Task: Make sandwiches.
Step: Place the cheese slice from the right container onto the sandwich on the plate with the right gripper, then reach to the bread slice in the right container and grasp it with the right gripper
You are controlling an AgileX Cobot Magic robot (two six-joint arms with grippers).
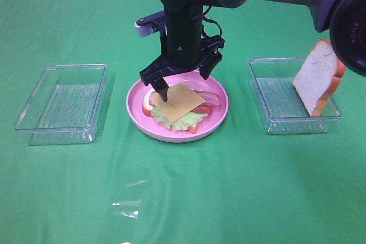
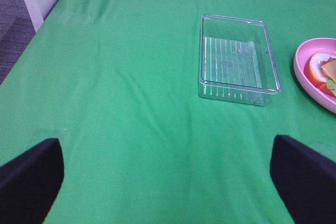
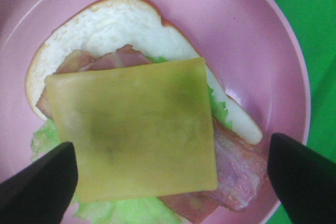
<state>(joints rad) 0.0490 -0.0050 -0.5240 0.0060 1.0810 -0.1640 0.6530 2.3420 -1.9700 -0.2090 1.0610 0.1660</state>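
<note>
Green cloth (image 1: pixel 183 198) covers the whole work surface, with shallow creases toward the near edge. At its centre sits a round pink plate (image 1: pixel 220 115) carrying the part-built sandwich (image 1: pixel 177 110): a bottom bread slice, ruffled lettuce, reddish bacon strips and, topmost, a square of yellow cheese (image 3: pixel 134 129). The cheese lies rotated against the bread, so lettuce shows at 6 o'clock of the stack and bacon at 3 o'clock.

The right gripper (image 1: pixel 183 81) hangs directly above the plate, reaching in from 1 o'clock. Its jaws stand spread to either side of the cheese and grasp nothing; the cheese rests flat on the layers below, consistent with a release. One fingertip appears to overlap the cheese's edge in the high view; contact cannot be confirmed.

At 3 o'clock of the plate, a clear tray (image 1: pixel 274 124) holds the second bread slice (image 1: pixel 317 75), propped upright against the tray's right wall. The upright pose probably presents an edge for grasping. It appears to be the remaining layer.

At 9 o'clock, a second clear tray (image 1: pixel 34 121) stands well apart from the plate.

The left gripper (image 2: pixel 168 177) shows only in its wrist view, jaws wide apart over bare cloth, holding nothing.

The right arm's housing leaves the top of the upright slice in view.
</note>
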